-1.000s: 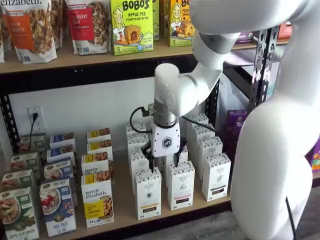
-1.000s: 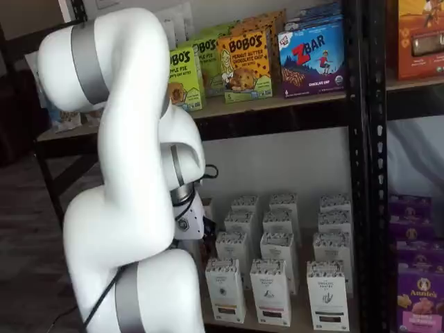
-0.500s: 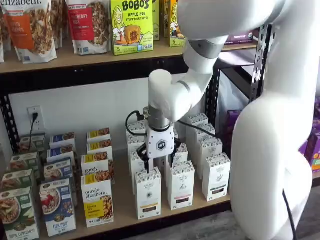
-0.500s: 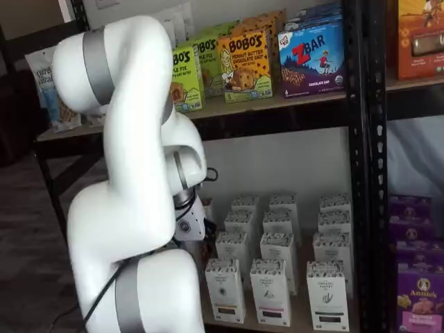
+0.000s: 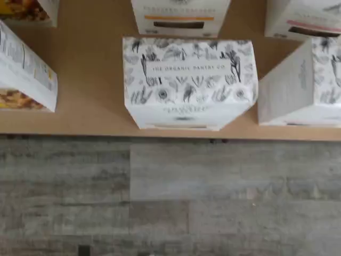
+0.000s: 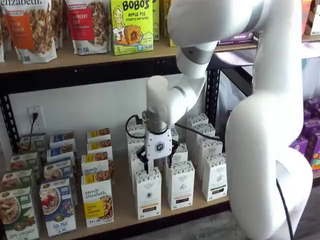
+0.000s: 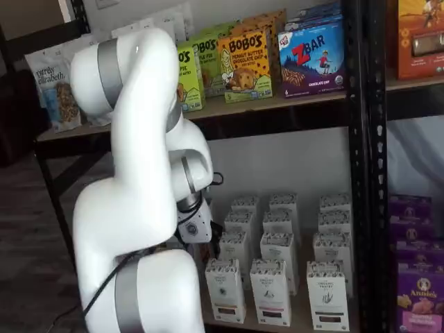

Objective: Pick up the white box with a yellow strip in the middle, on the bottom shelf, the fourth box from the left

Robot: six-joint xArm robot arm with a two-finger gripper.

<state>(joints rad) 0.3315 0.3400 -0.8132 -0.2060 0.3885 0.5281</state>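
Wrist view, box: white box (image 5: pixel 189 80) seen from above, speckled black-pattern top w/ a printed name band, sits at front edge of bottom shelf (image 5: pixel 90 120).
Wrist view, neighbours: alike white carton (image 5: pixel 303 85) just beside it on one side, a granola-print box (image 5: pixel 24 74) well apart on the other; another carton w/ an amber strip (image 5: pixel 180 16) directly behind.
Wrist view, floor: grey plank floor (image 5: pixel 170 197) beyond shelf edge.
Wrist view, hand: fingers not visible here.
Shelf view, hand: gripper (image 6: pixel 157 165) hangs out in front of the shelf edge, not above the front white carton (image 6: pixel 148 192); white body w/ black fingers (image 6: pixel 145 161) spread apart, one in line w/ the carton's top, the other w/ the gap to its right.
Shelf view, grip: jaws wide, nothing pinched; no contact w/ carton top, fingertips look just at its upper edge.
Shelf view, box spot: front of its row on the tan board (image 6: pixel 120 212), purely elizabeth box (image 6: pixel 97 202) to one side, alike carton (image 6: pixel 181 184) to the other.
Shelf view, side angle: arm (image 7: pixel 132 201) blocks most; gripper body (image 7: pixel 196 226) partly seen, fingers partly hidden, spread can't be told from here.
Shelf view, cartons: rows of white cartons (image 7: pixel 270 291) stand upright on the lower board.
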